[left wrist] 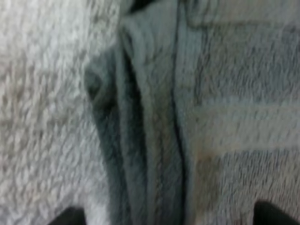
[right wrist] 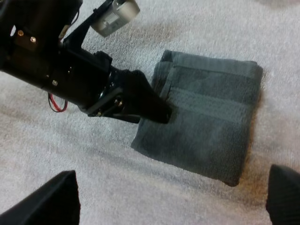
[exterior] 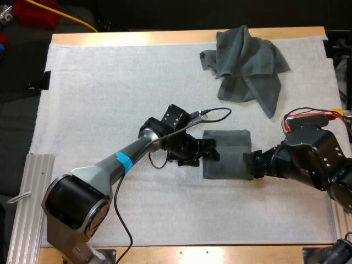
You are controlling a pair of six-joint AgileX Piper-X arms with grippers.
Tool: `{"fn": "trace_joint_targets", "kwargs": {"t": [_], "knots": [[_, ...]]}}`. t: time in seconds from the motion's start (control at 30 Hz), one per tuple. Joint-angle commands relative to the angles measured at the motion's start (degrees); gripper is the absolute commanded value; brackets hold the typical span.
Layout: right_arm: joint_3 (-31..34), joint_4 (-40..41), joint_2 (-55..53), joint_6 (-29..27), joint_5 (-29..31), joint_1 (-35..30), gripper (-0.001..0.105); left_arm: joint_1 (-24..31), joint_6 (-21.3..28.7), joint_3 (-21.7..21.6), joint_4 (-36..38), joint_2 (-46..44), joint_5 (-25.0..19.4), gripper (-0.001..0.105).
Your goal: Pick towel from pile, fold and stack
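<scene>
- The left arm (exterior: 93, 187), nearest the high camera, wears a plain blue band and reaches over the white mat (exterior: 99, 93).
- The left gripper (exterior: 212, 153) sits at the left, layered edge of the folded towel (exterior: 230, 157). Its fingers (left wrist: 276, 214) are spread, with the layers between them.
- The folded towel lies mid-mat as a near-square, a little longer from near to far and slightly skewed.
- The right gripper (exterior: 254, 164) is held high off the towel's right side, fingers (right wrist: 51, 199) wide apart and clear of it.
- The crumpled towel (exterior: 247, 63) lies at the far right of the mat.
</scene>
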Motion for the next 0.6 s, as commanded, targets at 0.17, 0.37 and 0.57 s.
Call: {"fn": "trace_joint_targets", "kwargs": {"t": [0.17,0.37,0.57], "knots": [[-0.3,0.0,-0.4,-0.7,0.4,0.0,0.078,-3.3,-4.0,-0.1,-0.8,1.2,1.0,0.069],[-0.3,0.1,-1.0,-0.7,0.4,0.0,0.078,-5.5,-6.1,-2.1,-0.6,2.4,0.7,0.069],[-0.3,0.1,-3.1,-0.7,0.4,0.0,0.078,-5.6,-8.1,-2.5,-1.3,2.7,0.5,0.064]]}}
